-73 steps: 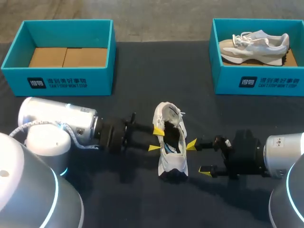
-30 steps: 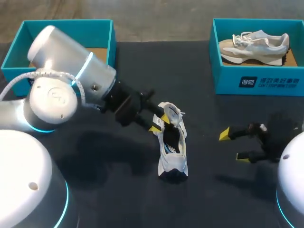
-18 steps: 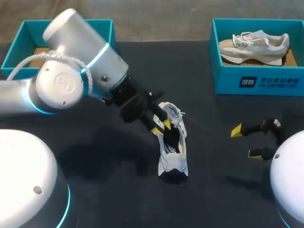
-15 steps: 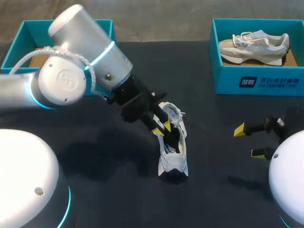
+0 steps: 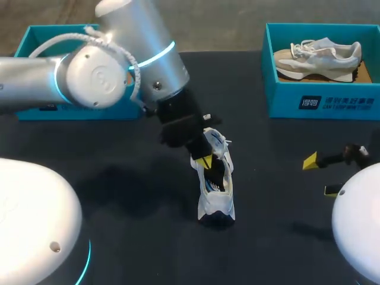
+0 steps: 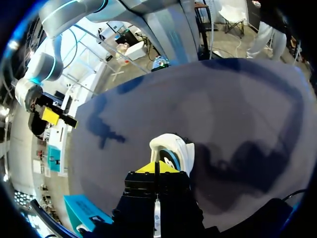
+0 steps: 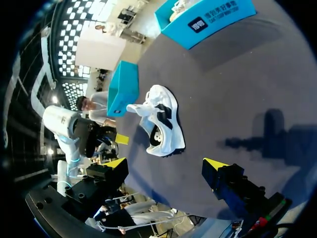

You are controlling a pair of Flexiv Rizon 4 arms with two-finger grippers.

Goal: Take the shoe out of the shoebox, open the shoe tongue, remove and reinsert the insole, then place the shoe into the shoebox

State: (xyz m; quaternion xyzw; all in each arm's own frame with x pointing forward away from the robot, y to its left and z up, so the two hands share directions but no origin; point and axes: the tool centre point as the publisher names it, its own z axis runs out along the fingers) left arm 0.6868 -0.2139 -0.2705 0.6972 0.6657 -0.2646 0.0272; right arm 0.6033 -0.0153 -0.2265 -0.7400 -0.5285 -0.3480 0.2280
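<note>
Left arm has swung up and over, so the left gripper point(image 5: 205, 159), tips pressed together, now hovers above the mouth of the white shoe point(image 5: 215, 189) standing mid-table, while the right gripper point(image 5: 320, 176), spread and empty, has backed away: probably the tongue or insole step.

**Change record: both arms repositioned**

I log my left gripper point(image 5: 205, 160) swung up from the left flank of the shoe point(image 5: 217, 190) to its opening, fingers now together. My right gripper point(image 5: 320, 176) has withdrawn rightward, now well apart from it.
</note>
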